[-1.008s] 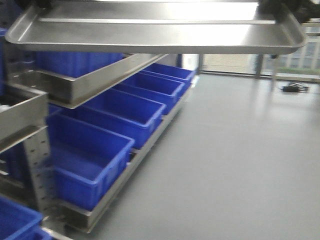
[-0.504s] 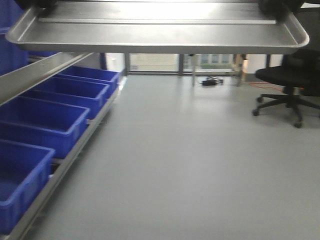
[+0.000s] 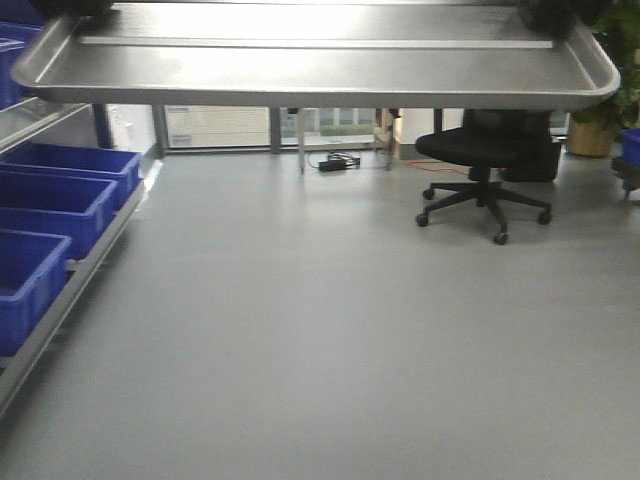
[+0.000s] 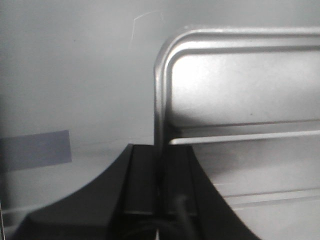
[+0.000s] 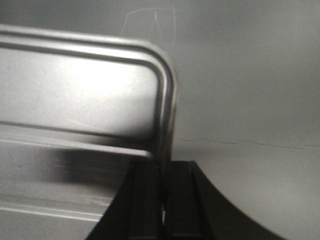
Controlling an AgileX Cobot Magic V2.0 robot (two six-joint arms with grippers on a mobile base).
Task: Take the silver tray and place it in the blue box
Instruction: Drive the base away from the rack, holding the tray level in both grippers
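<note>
The silver tray (image 3: 320, 70) hangs level across the top of the front view, shiny, with a ridge along its floor. My left gripper (image 3: 75, 8) is shut on its left rim and my right gripper (image 3: 550, 10) on its right rim. In the left wrist view the black fingers (image 4: 145, 175) of the left gripper (image 4: 161, 150) pinch the tray (image 4: 240, 85) near a rounded corner. The right wrist view shows the right gripper (image 5: 164, 165) clamping the opposite rim of the tray (image 5: 80, 95). Blue boxes (image 3: 60, 200) stand in a row on a low rack at the far left, well below the tray.
A black office chair (image 3: 485, 160) stands on the grey floor right of centre. A potted plant (image 3: 605, 100) and a blue object (image 3: 630, 145) are at the right edge. Cables (image 3: 340, 162) lie by the windows at the back. The metal rack's rail (image 3: 60, 300) runs along the left.
The whole view has swung right: the rack and blue boxes slid to the left edge, and the chair moved in toward the centre. Both grippers still hold the tray the same way.
</note>
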